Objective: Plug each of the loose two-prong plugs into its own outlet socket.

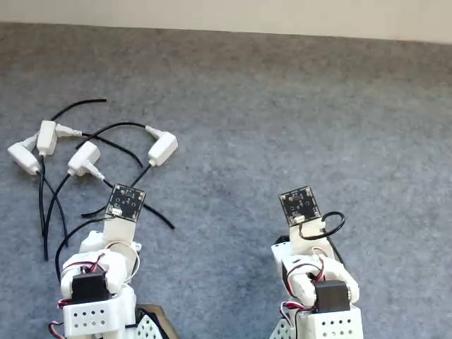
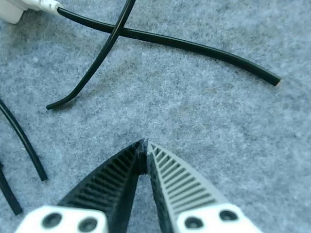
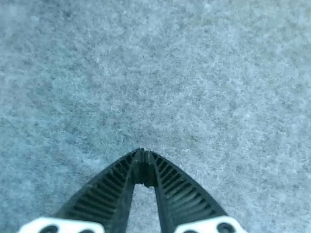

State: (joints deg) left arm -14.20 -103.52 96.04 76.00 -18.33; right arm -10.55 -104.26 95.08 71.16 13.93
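Several white plug and socket pieces on black cables lie in a cluster at the far left of the grey carpet: one (image 1: 163, 148) nearest the middle, another (image 1: 85, 157) beside it, and a pair (image 1: 46, 136) at the edge. Which are plugs and which are sockets I cannot tell. My left gripper (image 2: 145, 145) is shut with nothing in it, low over bare carpet, short of a black cable (image 2: 170, 42) and a white piece (image 2: 19, 7). The left arm (image 1: 106, 261) sits folded at the near edge below the cluster. My right gripper (image 3: 144, 153) is shut and empty over plain carpet.
Loose black cable ends (image 1: 56, 212) trail from the cluster toward the left arm's base. The right arm (image 1: 314, 275) is folded at the near right. Grey carpet (image 1: 296, 113) stretches to a pale wall (image 1: 282, 14) at the back.
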